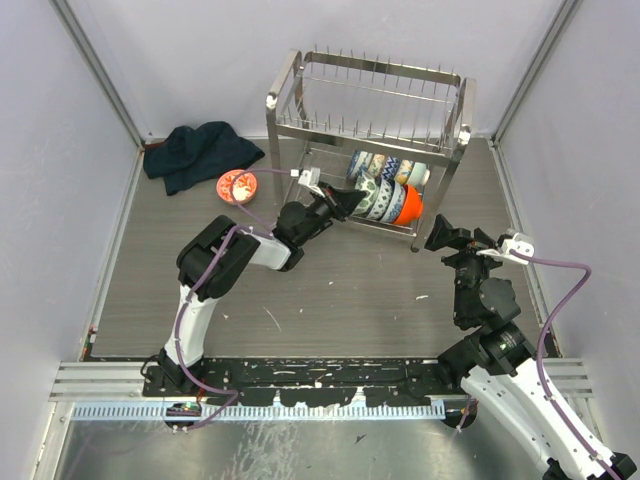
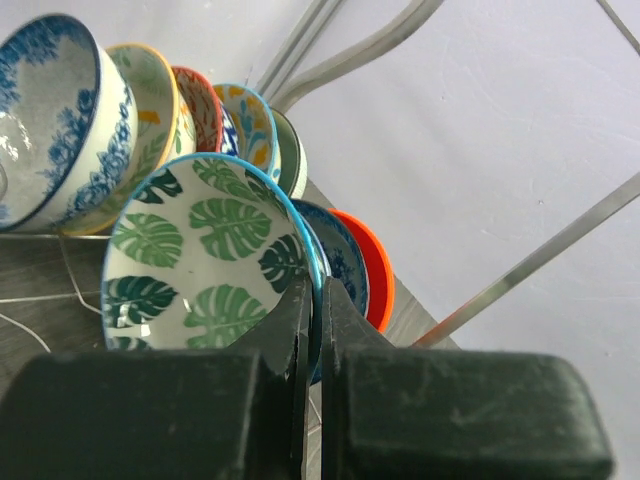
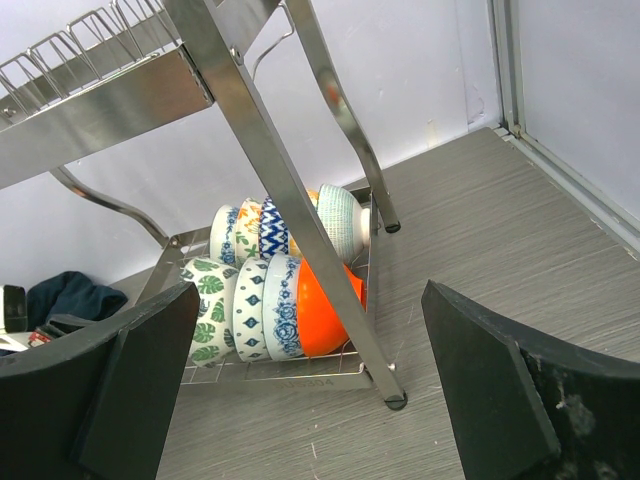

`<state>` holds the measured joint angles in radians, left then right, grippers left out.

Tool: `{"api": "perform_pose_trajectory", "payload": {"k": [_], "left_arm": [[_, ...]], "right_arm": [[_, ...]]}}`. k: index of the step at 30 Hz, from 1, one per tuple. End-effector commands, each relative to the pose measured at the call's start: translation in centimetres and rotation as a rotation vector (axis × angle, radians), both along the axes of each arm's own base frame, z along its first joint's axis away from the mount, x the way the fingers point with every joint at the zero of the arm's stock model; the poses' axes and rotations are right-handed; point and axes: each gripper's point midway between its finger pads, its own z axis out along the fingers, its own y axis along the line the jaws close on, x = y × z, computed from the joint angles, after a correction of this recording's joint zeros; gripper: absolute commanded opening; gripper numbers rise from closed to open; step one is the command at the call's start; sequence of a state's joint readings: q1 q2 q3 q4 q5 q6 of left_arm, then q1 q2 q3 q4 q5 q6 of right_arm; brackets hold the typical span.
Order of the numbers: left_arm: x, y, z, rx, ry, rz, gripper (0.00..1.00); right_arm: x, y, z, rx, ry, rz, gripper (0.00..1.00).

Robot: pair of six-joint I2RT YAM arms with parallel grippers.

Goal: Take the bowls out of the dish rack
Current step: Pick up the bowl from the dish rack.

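The dish rack [image 1: 370, 130] stands at the back of the table, with two rows of bowls [image 1: 385, 185] on edge on its lower tier. My left gripper [image 2: 320, 292] is shut on the rim of the white bowl with green leaves [image 2: 195, 265], the front row's leftmost bowl [image 3: 205, 312], one finger inside and one outside. To the right of it sit two blue-patterned bowls and a bright orange bowl [image 3: 328, 300]. My right gripper [image 3: 310, 300] hangs open to the right of the rack [image 3: 250, 110], holding nothing. A pink-red speckled bowl [image 1: 238, 186] lies on the table left of the rack.
A dark crumpled cloth [image 1: 200, 152] lies at the back left, close to the speckled bowl. The rack's slanted legs [image 3: 300, 200] and upper tier with prongs [image 1: 375, 95] stand over the bowls. Pale walls close in the table on three sides.
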<state>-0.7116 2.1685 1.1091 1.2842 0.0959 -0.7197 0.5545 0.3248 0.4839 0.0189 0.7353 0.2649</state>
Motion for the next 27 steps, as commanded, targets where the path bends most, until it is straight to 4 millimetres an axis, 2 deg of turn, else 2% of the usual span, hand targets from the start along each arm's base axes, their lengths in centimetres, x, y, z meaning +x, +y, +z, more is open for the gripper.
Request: {"api": "perform_pose_trajectory", "payload": {"k": [1,13,27], "left_arm": [[0.2,1.1,4.6,-0.106,-0.128,0.039,0.0],[0.1,1.4,5.6,-0.113,-0.145,0.051,0.0],[-1.0,2.9,9.2,-0.137,-0.195,0.079,0.0]], "right_arm": [[-0.3,-0.2,1.1,0.021,-0.032,-0.005,1.0],[-0.3,-0.2,1.1,0.022,-0.034,-0.003,1.0],[-0.2,-0.1,1.1,0.021,-0.034,0.0,1.0]]}}
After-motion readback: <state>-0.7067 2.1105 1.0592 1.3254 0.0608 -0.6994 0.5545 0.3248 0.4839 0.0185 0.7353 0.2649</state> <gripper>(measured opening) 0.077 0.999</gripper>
